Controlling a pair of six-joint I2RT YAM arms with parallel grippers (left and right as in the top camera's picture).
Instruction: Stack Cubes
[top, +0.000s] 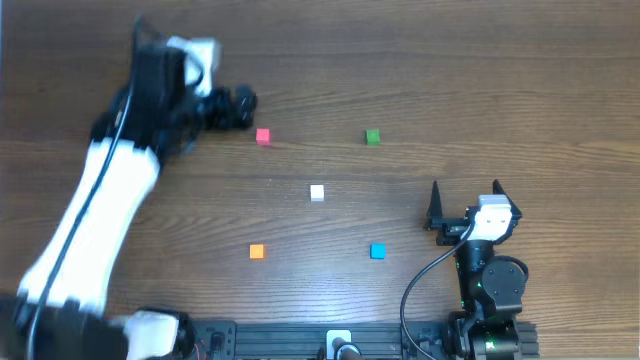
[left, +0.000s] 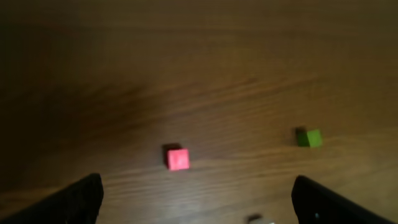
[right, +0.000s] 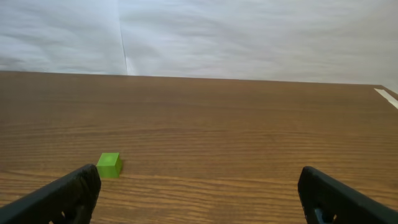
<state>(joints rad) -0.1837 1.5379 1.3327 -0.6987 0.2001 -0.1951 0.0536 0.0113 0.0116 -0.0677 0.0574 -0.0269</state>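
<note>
One pink cube (left: 178, 158) lies far-left on the table (left: 249, 74), just ahead of the left gripper (left: 196, 182), lower than its fingers (spread wide, holding nothing); green cube (left: 308, 137) well right.

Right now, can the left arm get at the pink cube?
Probably yes: the pink cube sits alone on the table just ahead of the left gripper, jaws wide open, with the green cube well aside.

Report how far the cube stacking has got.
Nothing stacked yet: the pink cube, green cube, white cube, orange cube and blue cube lie apart. The open left gripper hovers near the pink cube; the right gripper is open. All stacking remains.
</note>
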